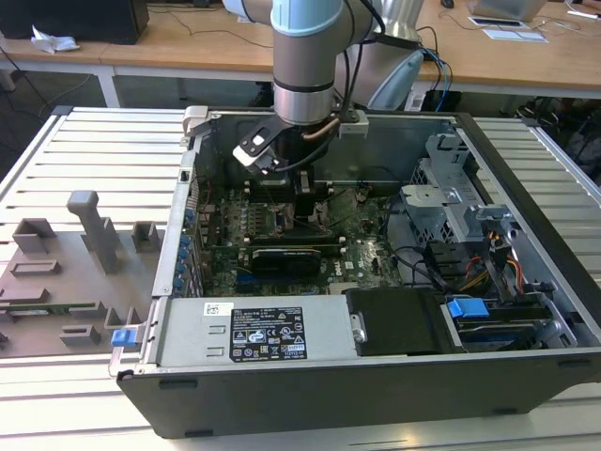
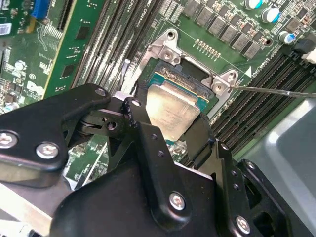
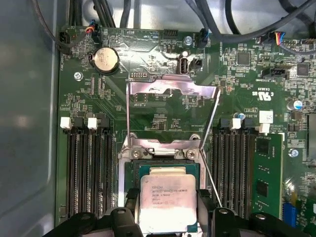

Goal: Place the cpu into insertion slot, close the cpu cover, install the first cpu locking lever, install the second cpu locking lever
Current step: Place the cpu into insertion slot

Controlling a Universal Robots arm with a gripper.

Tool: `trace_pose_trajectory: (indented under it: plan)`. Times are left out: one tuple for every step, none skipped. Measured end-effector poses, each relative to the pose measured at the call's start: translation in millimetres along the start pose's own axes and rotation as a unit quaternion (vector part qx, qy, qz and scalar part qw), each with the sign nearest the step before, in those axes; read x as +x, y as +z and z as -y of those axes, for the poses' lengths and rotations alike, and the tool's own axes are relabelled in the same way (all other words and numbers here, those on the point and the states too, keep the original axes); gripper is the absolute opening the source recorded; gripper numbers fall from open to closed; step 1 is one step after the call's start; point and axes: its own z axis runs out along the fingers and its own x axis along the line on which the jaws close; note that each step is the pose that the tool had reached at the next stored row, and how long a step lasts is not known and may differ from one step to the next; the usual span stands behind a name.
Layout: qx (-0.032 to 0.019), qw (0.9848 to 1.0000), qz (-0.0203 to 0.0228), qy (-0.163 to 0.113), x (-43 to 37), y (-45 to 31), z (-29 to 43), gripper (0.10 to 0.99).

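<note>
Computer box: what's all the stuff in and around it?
square silver-tan cpu chip: one, silver-tan, over the open socket
thin silvery metal cpu cover frame: one, silvery, swung open beside socket
round coin battery: one, silver, on motherboard
green motherboard: one, green, inside case
black computer case: one, black, on slatted table
grey fixture board: one, grey, exterior view's left of case
black gripper: one, black, shut on the chip
grey robot arm: one, grey-blue, reaching into case

Arm (image 1: pixel 302 66) down inside the open computer case (image 1: pixel 376 395) — fingers (image 1: pixel 304 214) low over the green motherboard (image 1: pixel 371 258).
</note>
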Motion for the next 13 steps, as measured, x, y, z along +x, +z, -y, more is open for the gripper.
trace_pose_trajectory:
  plan:
    - [0.0, 1.0, -0.0003, 0.0, 0.4, 2.3, 0.1, 0.545]
    - [0.0, 1.0, -0.0004, 0.0, 0.6, 3.5, 0.2, 0.545]
    - [0.0, 1.0, -0.0006, 0.0, 0.8, 4.3, 0.3, 0.545]
    - [0.0, 1.0, -0.0011, 0.0, 1.0, 5.4, 0.4, 0.545]
    - [0.0, 1.0, -0.0015, 0.0, 1.3, 6.3, 0.5, 0.545]
    - [0.0, 1.0, -0.0017, 0.0, 1.5, 6.9, 0.5, 0.545]
    - [0.0, 1.0, -0.0017, 0.0, 1.6, 7.5, 0.5, 0.545]
    - [0.0002, 1.0, -0.0017, 0.0, 1.8, 8.9, 0.7, 0.545]
    - [0.0002, 1.0, -0.0017, 0.0, 1.8, 9.5, 0.7, 0.545]
    - [0.0002, 1.0, -0.0018, 0.0, 1.8, 9.7, 0.7, 0.545]
    - [0.0001, 1.0, -0.0019, 0.0, 1.9, 9.8, 0.7, 0.545]
    - [0.0001, 1.0, -0.0019, 0.0, 1.9, 9.8, 0.7, 0.545]
    - [-0.0001, 1.0, -0.0021, 0.0, 1.9, 9.9, 0.6, 0.545]
